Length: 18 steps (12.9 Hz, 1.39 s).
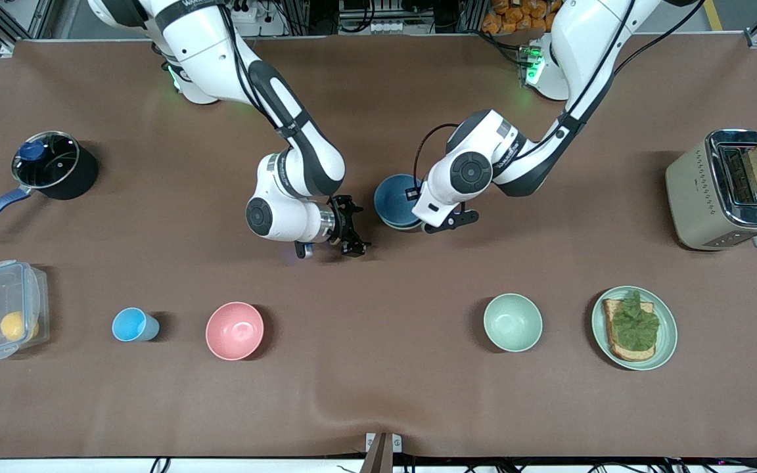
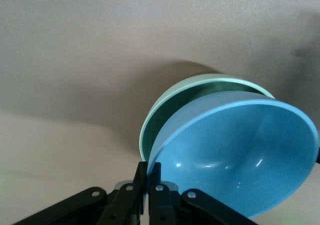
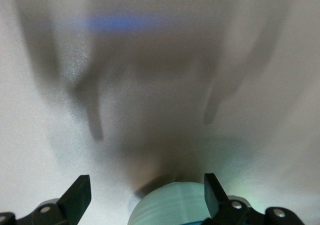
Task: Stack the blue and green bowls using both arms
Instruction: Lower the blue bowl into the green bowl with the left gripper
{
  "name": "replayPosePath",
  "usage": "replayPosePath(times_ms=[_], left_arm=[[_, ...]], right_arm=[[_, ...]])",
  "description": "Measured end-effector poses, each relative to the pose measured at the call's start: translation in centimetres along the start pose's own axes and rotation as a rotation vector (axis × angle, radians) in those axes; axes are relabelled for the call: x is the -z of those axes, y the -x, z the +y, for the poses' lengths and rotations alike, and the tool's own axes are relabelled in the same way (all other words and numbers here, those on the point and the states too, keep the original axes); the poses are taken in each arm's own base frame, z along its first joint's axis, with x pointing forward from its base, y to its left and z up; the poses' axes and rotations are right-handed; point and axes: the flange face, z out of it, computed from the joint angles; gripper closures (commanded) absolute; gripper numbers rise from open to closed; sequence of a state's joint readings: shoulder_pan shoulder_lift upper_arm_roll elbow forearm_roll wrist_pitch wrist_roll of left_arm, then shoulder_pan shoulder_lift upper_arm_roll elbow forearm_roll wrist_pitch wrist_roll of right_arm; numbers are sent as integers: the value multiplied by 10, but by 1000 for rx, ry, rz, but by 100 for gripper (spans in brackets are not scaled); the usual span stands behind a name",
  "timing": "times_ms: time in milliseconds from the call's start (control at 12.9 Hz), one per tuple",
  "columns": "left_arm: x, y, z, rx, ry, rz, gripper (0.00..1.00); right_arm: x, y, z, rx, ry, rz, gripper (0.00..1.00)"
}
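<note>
Now the left gripper (image 2: 148, 185) pinches the blue bowl (image 2: 240, 155) rim, nested in the green bowl (image 2: 165, 115); right gripper (image 3: 145, 195) spread beside them

Blue bowl (image 1: 397, 195) sits in green bowl (image 2: 165, 110), mid-table, btwn both arms' pincers.

Both arms have glossy white shells with dark grey joint bands and round dark grey caps on the wrist joints. Black cables run along the outside of each arm. A green status light glows at each base. The right pincer (image 1: 350, 230) is a black skeletal linkage. The left pincer (image 2: 148, 177) has black fingers fastened with silver screws.
</note>
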<state>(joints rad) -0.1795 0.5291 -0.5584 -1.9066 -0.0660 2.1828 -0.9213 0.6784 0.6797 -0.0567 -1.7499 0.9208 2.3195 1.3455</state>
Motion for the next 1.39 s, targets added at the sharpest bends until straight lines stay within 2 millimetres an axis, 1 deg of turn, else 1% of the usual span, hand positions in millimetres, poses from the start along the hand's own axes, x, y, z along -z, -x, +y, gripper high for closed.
replayPosePath(times_ms=[850, 927, 1004, 1082, 1159, 1391], left_arm=[[-11, -3, -2, 7, -4, -12, 100], [-12, -4, -3, 10, -4, -14, 92], [-13, -6, -4, 14, -4, -16, 72], [-14, -8, -5, 17, -5, -18, 12], [-15, -10, -7, 21, -4, -18, 0], [-10, -13, -6, 26, 6, -12, 0]], right_arm=[[1, 0, 0, 1, -1, 0, 0], [1, 0, 0, 1, -1, 0, 0], [1, 0, 0, 1, -1, 0, 0], [1, 0, 0, 1, -1, 0, 0], [1, 0, 0, 1, -1, 0, 0], [1, 0, 0, 1, -1, 0, 0]])
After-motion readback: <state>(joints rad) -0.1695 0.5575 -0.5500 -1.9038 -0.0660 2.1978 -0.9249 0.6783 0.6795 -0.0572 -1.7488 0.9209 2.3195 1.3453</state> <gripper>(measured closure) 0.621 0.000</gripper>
